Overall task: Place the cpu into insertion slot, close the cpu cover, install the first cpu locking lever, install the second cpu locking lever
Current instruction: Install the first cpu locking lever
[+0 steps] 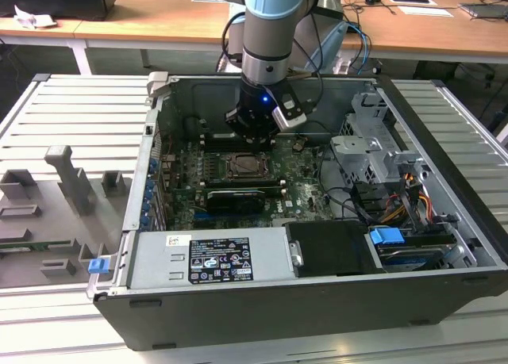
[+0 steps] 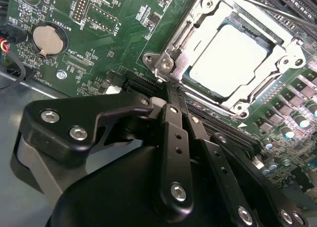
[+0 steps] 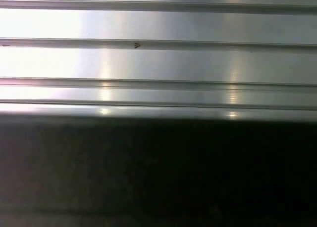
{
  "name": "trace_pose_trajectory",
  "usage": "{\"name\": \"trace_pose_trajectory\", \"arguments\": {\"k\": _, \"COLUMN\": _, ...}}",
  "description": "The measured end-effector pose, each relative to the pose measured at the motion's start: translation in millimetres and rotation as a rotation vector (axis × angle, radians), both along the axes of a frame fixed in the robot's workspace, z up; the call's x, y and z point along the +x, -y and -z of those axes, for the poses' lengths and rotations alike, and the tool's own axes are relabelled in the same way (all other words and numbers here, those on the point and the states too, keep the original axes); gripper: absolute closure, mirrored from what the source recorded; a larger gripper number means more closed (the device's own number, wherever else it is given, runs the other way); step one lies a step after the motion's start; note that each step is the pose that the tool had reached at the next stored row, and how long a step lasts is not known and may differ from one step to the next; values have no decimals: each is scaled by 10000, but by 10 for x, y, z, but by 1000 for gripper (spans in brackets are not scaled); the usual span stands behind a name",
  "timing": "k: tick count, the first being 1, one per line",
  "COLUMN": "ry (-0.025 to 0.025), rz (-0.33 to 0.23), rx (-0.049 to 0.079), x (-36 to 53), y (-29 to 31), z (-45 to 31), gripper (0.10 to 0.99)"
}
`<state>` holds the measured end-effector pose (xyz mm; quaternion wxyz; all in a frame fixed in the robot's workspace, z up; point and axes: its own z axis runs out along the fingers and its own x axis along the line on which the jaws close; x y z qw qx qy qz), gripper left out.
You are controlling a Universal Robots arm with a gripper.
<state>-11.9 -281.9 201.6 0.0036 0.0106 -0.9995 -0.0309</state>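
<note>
The cpu [image 2: 228, 59], a pale silver square, lies flat in the insertion slot [image 1: 242, 167] on the green board. The cpu cover [image 2: 210, 12], a silver frame, lies down over its edges. A thin metal lever rod [image 2: 267, 8] runs along one side of the socket. My gripper [image 2: 171, 86] has its black fingers [image 2: 176, 123] pressed together, and I see nothing between them. Their tips sit at the socket's corner by a silver screw post [image 2: 165, 64]. In the exterior view my gripper [image 1: 252, 138] hangs just behind the socket, inside the open computer case.
A coin battery [image 2: 45, 39] sits on the board beside the gripper body. A long black card [image 1: 234, 197], the power supply [image 1: 210, 257], a drive cage [image 1: 373, 150] and cables crowd the case. Grey fixtures [image 1: 67, 182] stand on the ribbed table [image 3: 158, 64] at the exterior view's left.
</note>
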Motion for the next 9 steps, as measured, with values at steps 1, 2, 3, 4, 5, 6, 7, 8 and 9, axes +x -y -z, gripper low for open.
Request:
{"name": "trace_pose_trajectory", "arguments": {"k": 1, "ry": 2, "rz": -2, "rx": 25, "x": 0, "y": -1, "z": 1, "gripper": 980}}
{"name": "trace_pose_trajectory", "arguments": {"k": 2, "ry": 2, "rz": -2, "rx": 32, "x": 0, "y": -1, "z": 1, "gripper": 980}}
{"name": "trace_pose_trajectory", "arguments": {"k": 3, "ry": 2, "rz": -3, "rx": 36, "x": 0, "y": -1, "z": 1, "gripper": 980}}
{"name": "trace_pose_trajectory", "arguments": {"k": 4, "ry": 3, "rz": -3, "rx": 37, "x": 0, "y": -1, "z": -4, "gripper": 980}}
{"name": "trace_pose_trajectory", "arguments": {"k": 5, "ry": 5, "rz": -4, "rx": 37, "x": 0, "y": -1, "z": -13, "gripper": 980}}
{"name": "trace_pose_trajectory", "arguments": {"k": 6, "ry": 3, "rz": -4, "rx": 35, "x": 0, "y": -1, "z": -35, "gripper": 980}}
{"name": "trace_pose_trajectory", "arguments": {"k": 7, "ry": 2, "rz": -5, "rx": 35, "x": 0, "y": -1, "z": -54, "gripper": 980}}
{"name": "trace_pose_trajectory", "arguments": {"k": 8, "ry": 2, "rz": -4, "rx": 34, "x": 0, "y": -1, "z": -79, "gripper": 980}}
{"name": "trace_pose_trajectory", "arguments": {"k": 9, "ry": 1, "rz": -5, "rx": 32, "x": 0, "y": -1, "z": -94, "gripper": 980}}
